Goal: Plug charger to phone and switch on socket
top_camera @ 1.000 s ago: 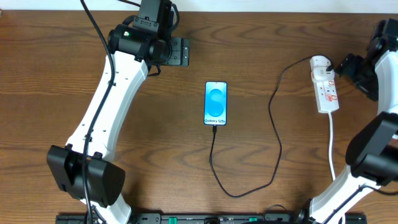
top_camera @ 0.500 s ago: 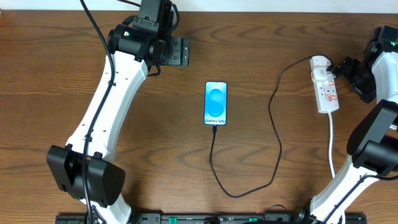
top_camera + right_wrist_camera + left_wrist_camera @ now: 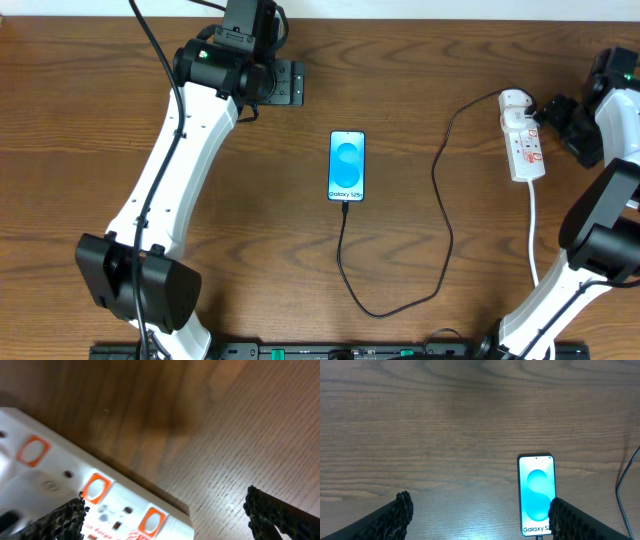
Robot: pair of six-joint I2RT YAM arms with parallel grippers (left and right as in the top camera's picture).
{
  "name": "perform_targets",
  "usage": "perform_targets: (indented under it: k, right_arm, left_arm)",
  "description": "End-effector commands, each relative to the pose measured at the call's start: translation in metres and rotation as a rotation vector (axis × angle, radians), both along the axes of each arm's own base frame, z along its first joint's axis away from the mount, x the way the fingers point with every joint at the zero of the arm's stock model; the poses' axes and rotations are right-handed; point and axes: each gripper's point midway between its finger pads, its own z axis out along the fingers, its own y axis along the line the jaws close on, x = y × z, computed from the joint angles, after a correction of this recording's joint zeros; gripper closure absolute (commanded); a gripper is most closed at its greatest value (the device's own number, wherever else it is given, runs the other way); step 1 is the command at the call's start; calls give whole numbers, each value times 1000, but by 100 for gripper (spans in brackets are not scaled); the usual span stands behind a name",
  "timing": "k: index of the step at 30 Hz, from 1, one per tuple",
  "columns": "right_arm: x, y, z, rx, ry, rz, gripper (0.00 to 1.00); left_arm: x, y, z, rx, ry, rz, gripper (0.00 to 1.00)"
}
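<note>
Overhead, the phone (image 3: pixel 347 166) is seen lying flat near the middle of the table (image 3: pixel 100 120), screen up and lit blue, with its dark lettering at the end nearer the front edge. The charger (image 3: pixel 440 230) is seen with its small plug tip seated at that same end of the phone; from there the thin black cable is led toward the front edge, looped round to the right, and carried back up to the far end of the socket (image 3: pixel 523 143). The socket is placed close to the right edge, toward the far right corner, lying lengthwise from far to near, its thick white cord (image 3: pixel 533 235) trailing off toward the front edge. The left gripper (image 3: pixel 480 520) is held near the far edge, left of the phone and well apart from it; its fingers (image 3: pixel 400 510) are spread wide and nothing is held between them. The right gripper (image 3: pixel 167 510) is positioned just beside the right flank of the socket, its fingers (image 3: pixel 270 510) likewise spread wide with nothing clasped; whether the strip is touched cannot be told. In the right wrist view, orange-red switch marks (image 3: pixel 94 487) are shown along the white strip.
</note>
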Motion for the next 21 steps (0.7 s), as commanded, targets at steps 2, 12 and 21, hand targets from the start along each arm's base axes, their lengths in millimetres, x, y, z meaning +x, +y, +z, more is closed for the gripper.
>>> perform_targets:
  k: [2,12,21]
  right_arm:
    - [-11,-9,-11,3,24,-50,1]
    - [-10,-11,-12,21,8,-56,1]
    - [-2,4,-33,108,-57,-34,1]
  left_arm:
    - [1,3,-3,5,5,21,12]
    - [1,3,-3,5,5,21,12]
    - [1,3,-3,5,5,21,12]
